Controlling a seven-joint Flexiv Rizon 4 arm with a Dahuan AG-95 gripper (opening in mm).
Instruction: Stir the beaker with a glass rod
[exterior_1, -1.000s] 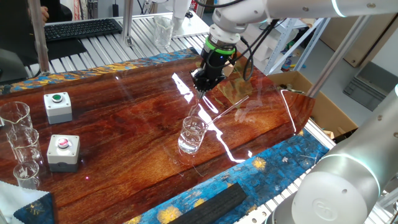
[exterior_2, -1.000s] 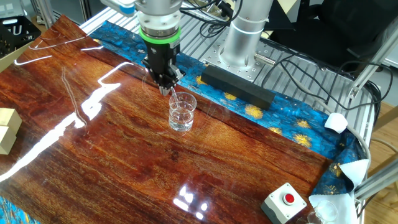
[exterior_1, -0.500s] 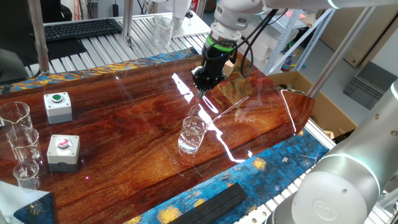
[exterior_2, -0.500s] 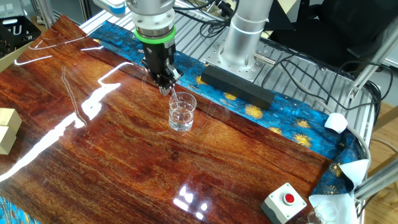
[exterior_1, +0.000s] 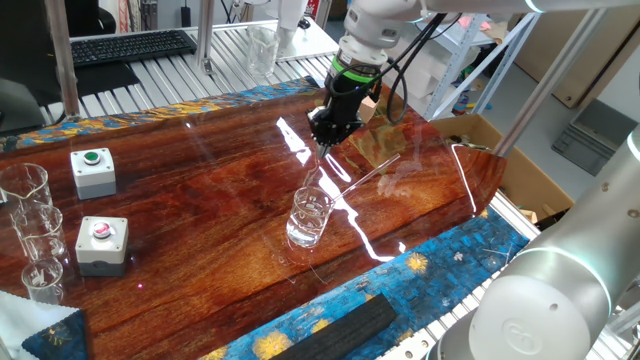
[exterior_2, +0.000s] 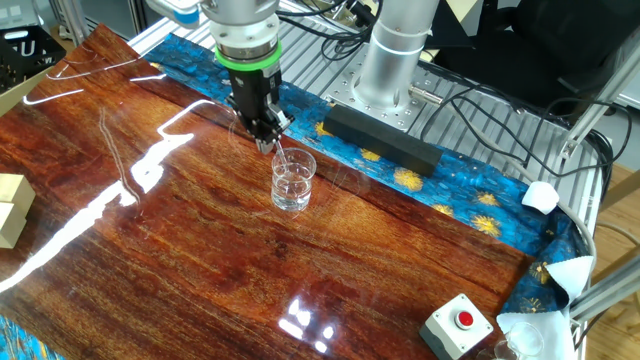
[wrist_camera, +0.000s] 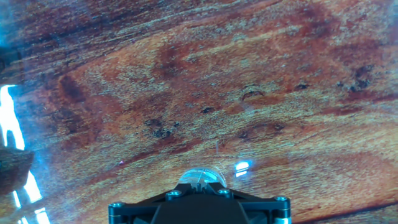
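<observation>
**Rod tip dipping into the beaker**

Directly above the beaker (exterior_2: 292, 182), the gripper (exterior_2: 267, 142) is pointing straight down, its jaws clenching the top of the glass rod (exterior_2: 282, 161). The rod is showing only as a pale glinting line, slanting from the fingertips down into the beaker's mouth. The beaker is standing upright on the wooden table (exterior_2: 180, 260), just below and slightly to one side of the hand. Stirring is turning on keeping that long axis inside the rim; a wide circle is likely risking a knock against the glass wall.

Beaker (exterior_2: 292, 181) on the table (exterior_2: 150, 260), rod (exterior_2: 283, 160) standing in it, gripper (exterior_2: 265, 141) directly above, button box (exterior_2: 458, 323) well apart.
</observation>
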